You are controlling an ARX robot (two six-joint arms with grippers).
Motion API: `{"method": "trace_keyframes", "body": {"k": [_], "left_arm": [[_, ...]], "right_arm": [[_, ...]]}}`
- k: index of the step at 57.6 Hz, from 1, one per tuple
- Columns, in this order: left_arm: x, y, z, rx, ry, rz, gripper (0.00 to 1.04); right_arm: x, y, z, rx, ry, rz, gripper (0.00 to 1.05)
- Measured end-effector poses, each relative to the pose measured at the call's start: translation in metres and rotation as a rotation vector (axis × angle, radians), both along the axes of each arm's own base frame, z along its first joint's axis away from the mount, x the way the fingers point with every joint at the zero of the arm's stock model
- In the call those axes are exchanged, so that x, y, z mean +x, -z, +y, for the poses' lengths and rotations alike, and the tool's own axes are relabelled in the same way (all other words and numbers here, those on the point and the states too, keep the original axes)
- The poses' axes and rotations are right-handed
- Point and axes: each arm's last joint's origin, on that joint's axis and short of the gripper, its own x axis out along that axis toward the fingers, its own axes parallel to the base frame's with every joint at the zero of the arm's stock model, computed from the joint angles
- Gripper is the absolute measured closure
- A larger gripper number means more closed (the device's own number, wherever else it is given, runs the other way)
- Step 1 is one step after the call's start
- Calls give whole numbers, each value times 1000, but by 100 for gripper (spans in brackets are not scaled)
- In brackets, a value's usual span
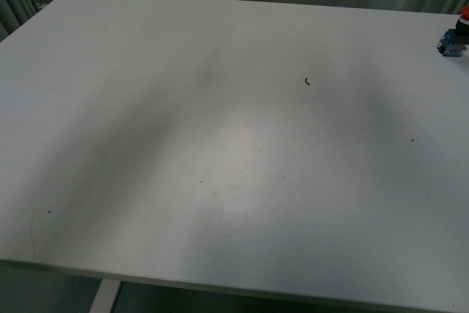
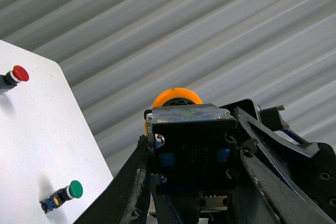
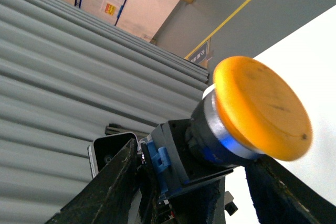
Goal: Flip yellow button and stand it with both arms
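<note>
1. Clamping the yellow button (image 2: 176,98) by its block body, the left claw (image 2: 191,145) is pressing one finger against each side. The cap is pointing away from that wrist camera.
2. The right claw (image 3: 197,163) is bracketing the same button from the opposite end, with the cap facing its camera. Its fingers are also looking pressed against the body, so both claws are judged to be gripping.
3. The button is hanging in the air, off the table (image 1: 146,144), just past a table edge and in front of a ribbed wall (image 2: 210,24). The front view is showing neither the button nor the arms.
4. A red button (image 1: 454,34) is lying at the table's far right edge, and a green button (image 2: 71,190) is lying near an edge. Both are sitting well apart from the claws.
5. Progress, as judged: the pick-up is done, and the turn-over between the arms is looking about midway.
6. Remaining, as judged: one claw is needing to let go, and the other is needing to lower the button, stand it on the table and release it.
</note>
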Motion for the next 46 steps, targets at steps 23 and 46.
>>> {"method": "trace_keyframes", "body": {"k": [23,46], "left_arm": [[0,0,0,-11,-2,19,56],[1,0,1,-7,-2,14,8]], "right_arm": [[1,-2,-2,39,20,3,62],[-1,-8,-8,4,21,-59,66]]}}
